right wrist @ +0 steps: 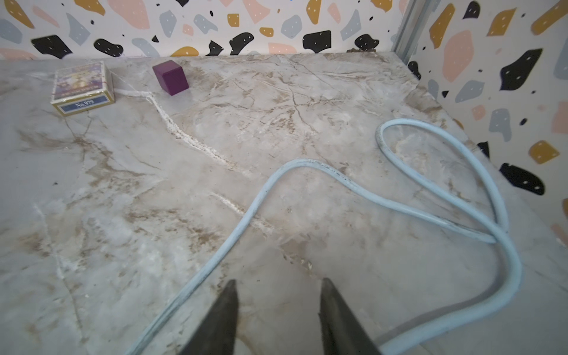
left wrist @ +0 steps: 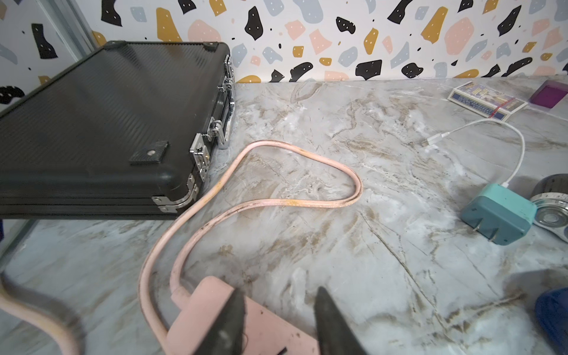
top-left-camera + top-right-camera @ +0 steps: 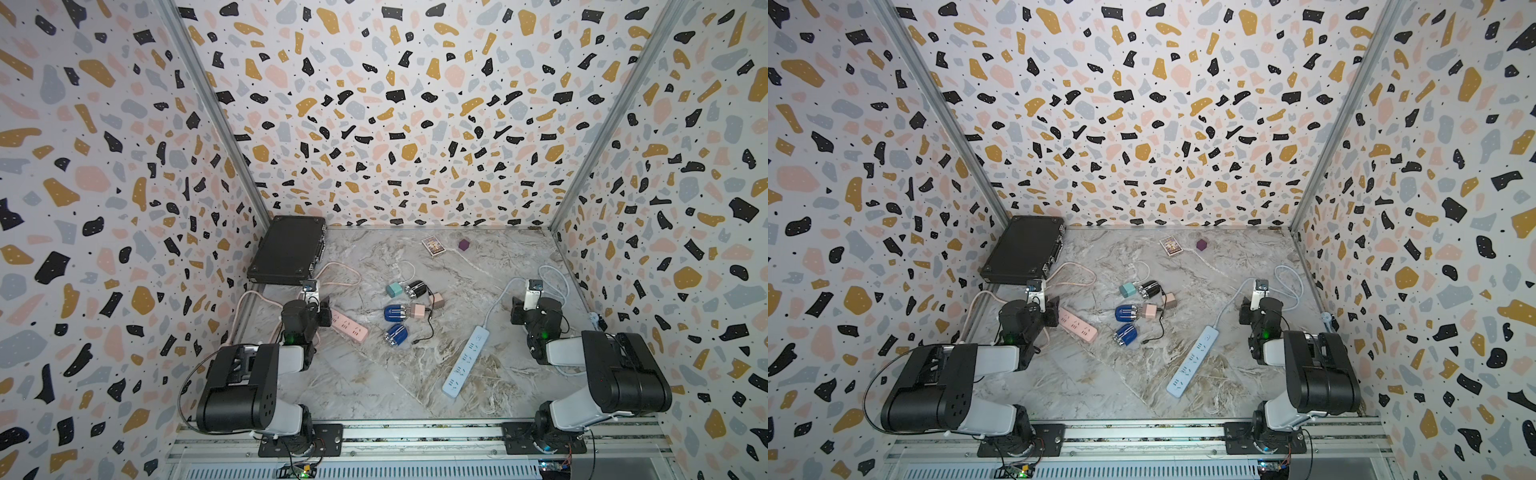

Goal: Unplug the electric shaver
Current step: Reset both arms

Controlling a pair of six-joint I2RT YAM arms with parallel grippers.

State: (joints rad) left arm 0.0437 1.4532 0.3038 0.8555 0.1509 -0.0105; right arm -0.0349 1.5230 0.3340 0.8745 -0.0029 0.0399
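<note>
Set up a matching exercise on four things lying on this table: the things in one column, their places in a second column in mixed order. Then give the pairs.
Things
1. black briefcase
2. pink power strip
3. pale blue power strip
4. purple cube

Places
A. near the back wall, beside the card box
B. lying diagonally on the robot's right side
C. in the far left corner
D. one end just below the left gripper

Pairs: 1-C, 2-D, 3-B, 4-A
</note>
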